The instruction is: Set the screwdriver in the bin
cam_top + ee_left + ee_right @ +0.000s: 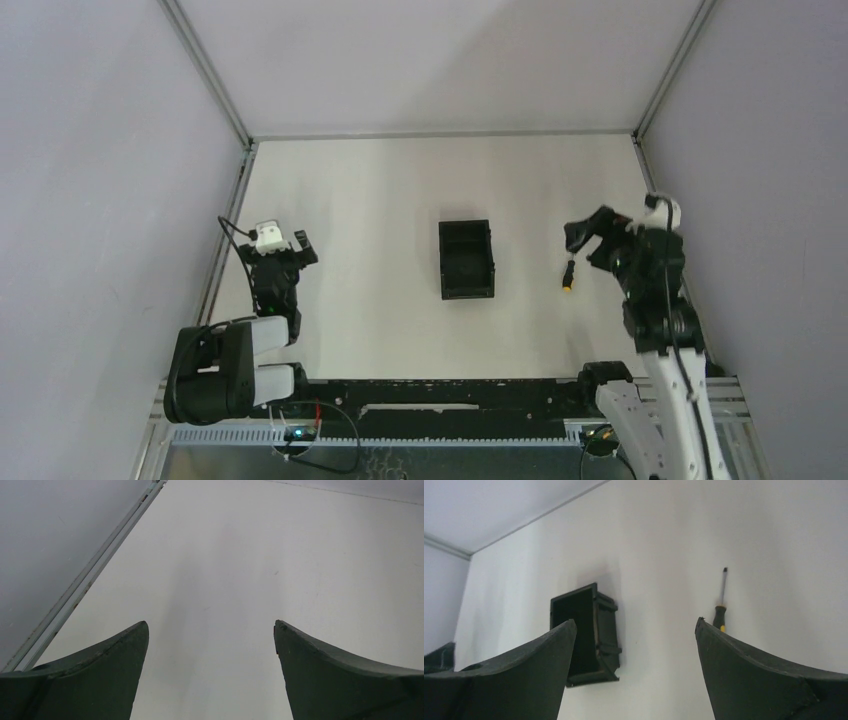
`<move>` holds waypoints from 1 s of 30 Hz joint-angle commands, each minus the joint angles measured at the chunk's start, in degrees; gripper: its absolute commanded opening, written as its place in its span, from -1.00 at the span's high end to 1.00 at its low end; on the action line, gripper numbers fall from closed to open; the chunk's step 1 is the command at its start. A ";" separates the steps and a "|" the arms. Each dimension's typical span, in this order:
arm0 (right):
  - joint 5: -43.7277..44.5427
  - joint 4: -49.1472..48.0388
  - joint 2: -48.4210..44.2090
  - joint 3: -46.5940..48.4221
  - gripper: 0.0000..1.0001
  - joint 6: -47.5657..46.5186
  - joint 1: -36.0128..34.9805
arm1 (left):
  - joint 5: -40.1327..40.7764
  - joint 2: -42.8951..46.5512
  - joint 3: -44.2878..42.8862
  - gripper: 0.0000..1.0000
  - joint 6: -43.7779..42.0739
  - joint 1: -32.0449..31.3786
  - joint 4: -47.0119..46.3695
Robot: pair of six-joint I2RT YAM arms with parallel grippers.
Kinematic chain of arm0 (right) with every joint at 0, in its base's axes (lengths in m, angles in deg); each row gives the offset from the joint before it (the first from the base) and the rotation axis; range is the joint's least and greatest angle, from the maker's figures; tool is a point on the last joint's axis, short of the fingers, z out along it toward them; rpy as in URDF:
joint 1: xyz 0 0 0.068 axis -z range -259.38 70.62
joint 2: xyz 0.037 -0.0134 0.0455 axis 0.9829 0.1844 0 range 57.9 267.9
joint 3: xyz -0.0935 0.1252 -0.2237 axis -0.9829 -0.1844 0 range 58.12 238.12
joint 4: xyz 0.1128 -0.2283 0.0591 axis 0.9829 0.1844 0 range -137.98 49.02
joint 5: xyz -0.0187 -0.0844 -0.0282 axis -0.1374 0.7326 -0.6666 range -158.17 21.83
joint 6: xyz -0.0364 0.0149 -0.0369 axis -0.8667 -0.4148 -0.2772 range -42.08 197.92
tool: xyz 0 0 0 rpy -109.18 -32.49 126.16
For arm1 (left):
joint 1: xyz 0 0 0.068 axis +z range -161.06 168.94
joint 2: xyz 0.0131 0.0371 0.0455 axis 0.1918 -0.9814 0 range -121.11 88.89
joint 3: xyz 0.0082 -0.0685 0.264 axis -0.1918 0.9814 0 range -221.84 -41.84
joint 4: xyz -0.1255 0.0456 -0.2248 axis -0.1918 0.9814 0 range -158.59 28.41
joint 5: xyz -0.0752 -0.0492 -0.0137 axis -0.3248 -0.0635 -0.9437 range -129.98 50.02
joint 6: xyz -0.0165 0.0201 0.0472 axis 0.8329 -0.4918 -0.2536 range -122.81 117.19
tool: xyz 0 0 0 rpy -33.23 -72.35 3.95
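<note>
Evidently nothing is done yet: the screwdriver (pixel 570 272) lies on the tabletop (pixel 380 200), right of the bin (pixel 467 260) and apart from it. Right tool (pixel 634 622) hangs near it, jaws wide, empty; left tool (pixel 210 623) likewise wide, empty. We judge grasp, carry and drop all remain.

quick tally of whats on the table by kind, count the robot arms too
screwdriver: 1
bin: 1
robot arms: 2 (left arm, right arm)
total: 4
</note>
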 commanded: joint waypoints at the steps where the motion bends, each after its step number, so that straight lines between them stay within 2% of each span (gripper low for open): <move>1: 8.12 11.27 19.94 14.45 -0.92 -5.72 0.16 | 0.17 0.05 -2.39 -0.99 -1.04 -0.28 -2.26; 4: 12.15 18.26 32.71 20.81 -0.94 -6.43 0.54 | 0.25 0.07 -2.45 -1.00 -1.01 -0.30 -2.26; 8: 12.05 18.48 44.86 21.72 -0.93 -6.99 1.77 | 0.28 0.05 -2.41 -1.00 -1.01 -0.24 -2.28; 14: 7.71 14.52 62.07 21.68 -0.72 -8.71 4.14 | 0.26 0.05 -2.39 -1.00 -1.01 -0.29 -2.25; 20: 7.60 11.33 71.73 21.67 -0.47 -9.95 4.44 | 0.22 0.09 -2.39 -1.00 -1.01 -0.30 -2.25; 22: 6.76 10.79 73.68 21.63 -0.27 -10.52 4.44 | 0.25 0.05 -2.39 -1.00 -1.01 -0.30 -2.25; 27: 7.44 10.89 74.58 21.91 0.63 -12.52 4.44 | 0.27 0.05 -2.40 -1.00 -1.01 -0.30 -2.25; 29: 7.42 12.20 73.26 22.67 0.94 -13.17 4.46 | 0.27 0.05 -2.39 -1.00 -1.01 -0.29 -2.25; 30: 7.56 13.44 72.09 23.57 1.00 -13.34 4.44 | 0.21 0.05 -2.39 -1.00 -1.01 -0.28 -2.25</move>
